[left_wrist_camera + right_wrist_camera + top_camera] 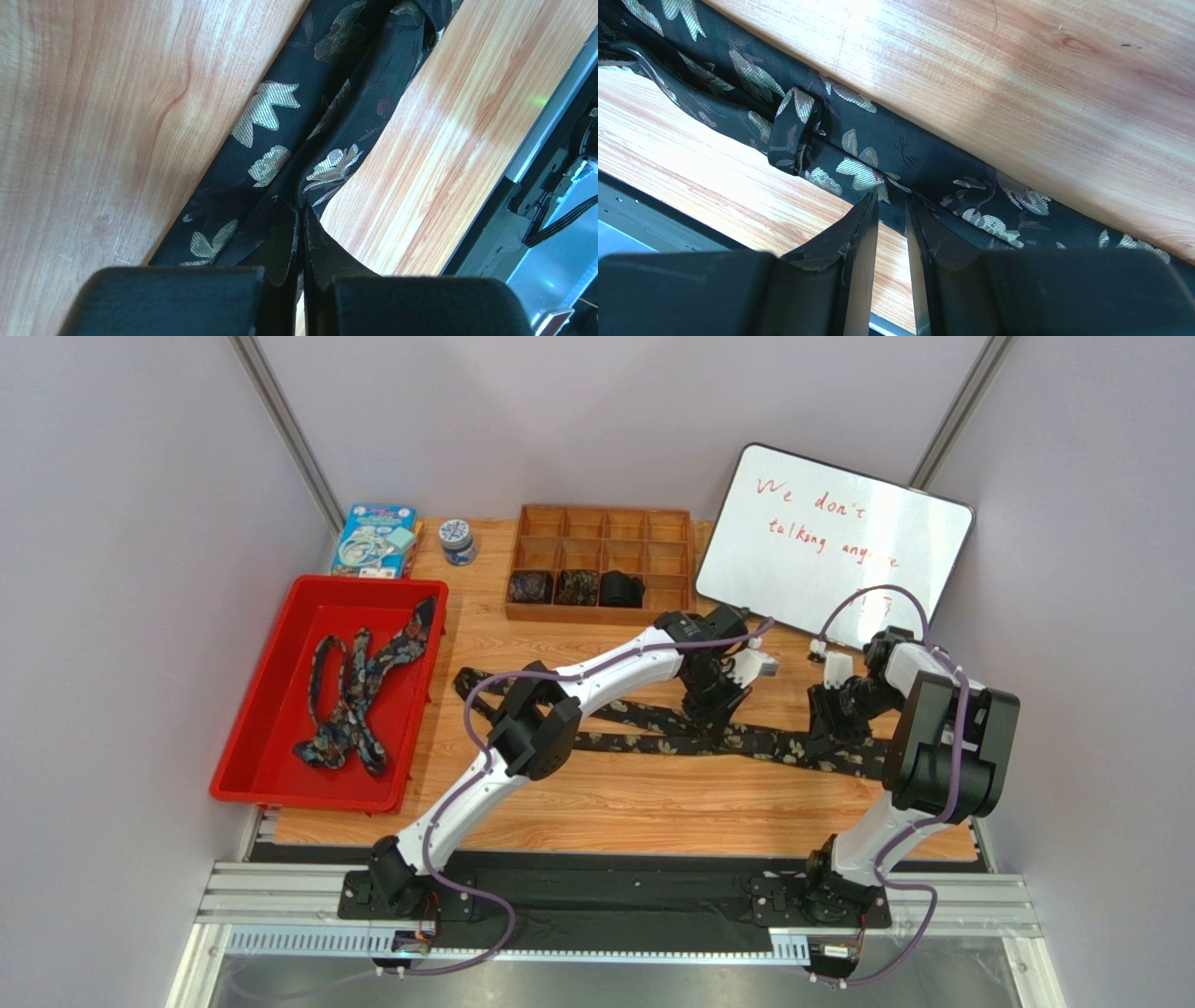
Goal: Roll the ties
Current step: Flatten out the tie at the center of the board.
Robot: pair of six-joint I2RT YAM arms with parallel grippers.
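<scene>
Tie nearest you lies stretched left to right across the wood surface, beneath both grippers. Your right hand is down near its right end. In the right wrist view that hand has its fingers a narrow slit apart, with bare wood showing between them. The tips sit at the tie's near edge, just beside a small keeper loop in the fabric. You cannot tell whether they nip any cloth.

Your left hand comes down a little further left on the same tie. Its wrist view shows that hand closed tight, with a fold of the tie drawn up into the pinch. Two strands run away from it side by side.

To your left, a red tray holds loose ties in a tangle.

Further back, a wooden divider box has three dark coils in its front row, one per compartment. Beside it on the right a whiteboard leans tilted, with red writing. Left of the box stand a small jar and a blue pack.
</scene>
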